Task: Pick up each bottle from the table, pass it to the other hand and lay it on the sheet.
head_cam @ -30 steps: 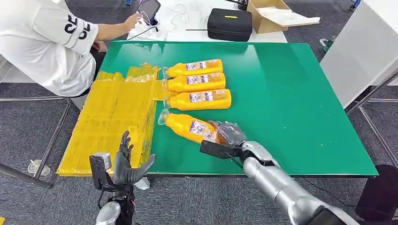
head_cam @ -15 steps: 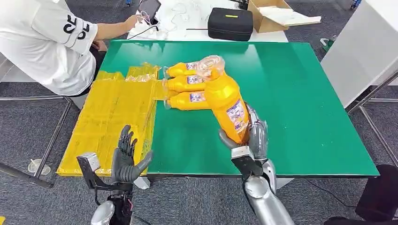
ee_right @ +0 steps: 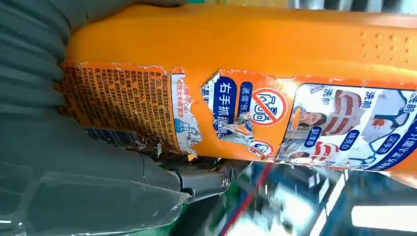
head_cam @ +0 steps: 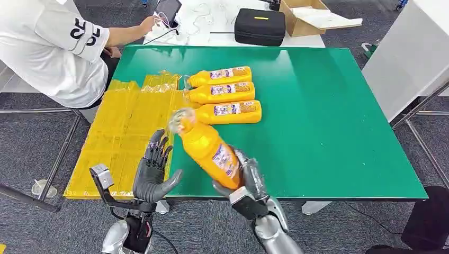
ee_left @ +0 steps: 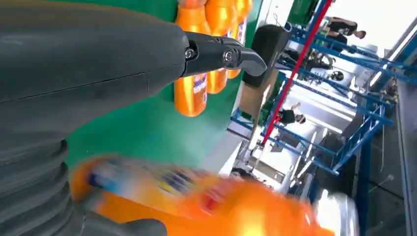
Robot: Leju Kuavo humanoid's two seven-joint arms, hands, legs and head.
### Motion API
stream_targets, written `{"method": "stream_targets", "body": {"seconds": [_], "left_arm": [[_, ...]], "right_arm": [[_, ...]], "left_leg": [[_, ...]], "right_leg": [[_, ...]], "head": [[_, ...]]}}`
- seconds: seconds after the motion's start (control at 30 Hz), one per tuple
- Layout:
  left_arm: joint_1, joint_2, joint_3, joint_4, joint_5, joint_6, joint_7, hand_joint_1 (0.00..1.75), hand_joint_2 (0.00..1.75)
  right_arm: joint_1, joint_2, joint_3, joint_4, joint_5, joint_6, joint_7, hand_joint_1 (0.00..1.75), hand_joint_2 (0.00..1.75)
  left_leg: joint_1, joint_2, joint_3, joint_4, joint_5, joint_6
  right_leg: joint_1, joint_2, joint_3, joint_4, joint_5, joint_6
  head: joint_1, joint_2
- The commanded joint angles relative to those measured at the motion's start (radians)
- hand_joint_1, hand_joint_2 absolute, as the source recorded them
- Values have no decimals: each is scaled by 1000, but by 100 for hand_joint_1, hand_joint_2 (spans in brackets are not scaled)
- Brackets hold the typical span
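Where torn, the bottle [ee_right: 275, 54] label reads "右手抓握"

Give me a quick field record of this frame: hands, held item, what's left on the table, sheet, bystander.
right hand: grips the base end of the held bottle, cap tilted up and toward the left hand
left hand: holds nothing, fingers spread, palm facing the held bottle, not touching it
handover: not yet done
bottles on table: three, lying side by side, caps toward the sheet
yellow sheet: at the green table's left edge, no bottle fully on it
person: seated beyond the sheet, white shirt
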State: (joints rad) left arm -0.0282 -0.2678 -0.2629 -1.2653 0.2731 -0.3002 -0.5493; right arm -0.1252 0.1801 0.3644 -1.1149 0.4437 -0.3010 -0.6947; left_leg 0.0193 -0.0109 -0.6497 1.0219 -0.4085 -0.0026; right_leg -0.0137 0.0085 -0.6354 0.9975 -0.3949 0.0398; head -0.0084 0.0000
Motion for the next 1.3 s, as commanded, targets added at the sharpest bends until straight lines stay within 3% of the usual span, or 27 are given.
{"method": "stream_targets", "body": {"seconds": [0.03,0.4,0.43,0.47,0.7,0.9,0.93,0.97,1.0,1.03,1.3], "left_arm": [[-68,41,-42,118,-49,32,4,0,175],[-61,38,-59,166,-64,-12,22,0,175],[-57,37,-62,168,-65,-20,20,0,175],[-54,39,-67,171,-53,-46,19,0,175],[-60,58,-87,189,-59,-91,39,0,175],[-79,66,-113,223,-95,-130,16,2,175],[-79,66,-114,225,-84,-155,9,31,175],[-79,66,-114,225,-84,-155,9,31,175],[-77,63,-115,223,-86,-152,9,145,175],[-76,65,-118,218,-94,-151,5,175,175],[-72,58,-101,220,-75,-166,12,175,175]], "right_arm": [[-95,43,123,252,30,0,15,175,175],[-121,56,152,324,33,9,21,171,175],[-121,55,151,321,29,11,21,168,175],[-121,54,149,316,26,16,22,169,175],[-133,46,143,322,39,19,43,166,175],[-151,67,177,364,57,44,47,166,175],[-157,67,185,377,59,52,50,169,175],[-157,67,185,377,59,52,50,169,175],[-159,68,187,384,62,48,48,169,175],[-162,69,192,392,62,58,49,169,175],[-161,67,204,397,69,61,58,166,175]], "left_leg": [[0,3,6,-2,-1,1],[-1,1,4,-1,-1,0],[-1,2,10,-2,-3,1],[-1,1,3,-1,-1,0],[-1,3,8,-2,-2,2],[-1,1,3,-1,-1,1],[-1,2,6,-1,-1,1],[-1,2,4,-1,-1,1],[-1,2,4,-1,-1,1],[-1,2,6,-1,-2,1],[-1,1,2,-1,-1,1]], "right_leg": [[1,1,6,-2,0,-2],[0,0,3,-1,-1,-1],[1,0,10,-2,-2,-3],[0,0,3,-1,0,-1],[0,1,8,-2,-1,-2],[0,0,3,-1,-1,-1],[0,0,5,-1,-1,-2],[0,0,4,-1,-1,-2],[0,0,3,-1,-1,-1],[0,0,6,-1,-2,-2],[0,0,2,-1,0,-1]], "head": [[0,0],[0,0],[0,0],[0,0],[0,0],[0,0],[0,0],[0,0],[0,0],[0,0],[0,0]]}}
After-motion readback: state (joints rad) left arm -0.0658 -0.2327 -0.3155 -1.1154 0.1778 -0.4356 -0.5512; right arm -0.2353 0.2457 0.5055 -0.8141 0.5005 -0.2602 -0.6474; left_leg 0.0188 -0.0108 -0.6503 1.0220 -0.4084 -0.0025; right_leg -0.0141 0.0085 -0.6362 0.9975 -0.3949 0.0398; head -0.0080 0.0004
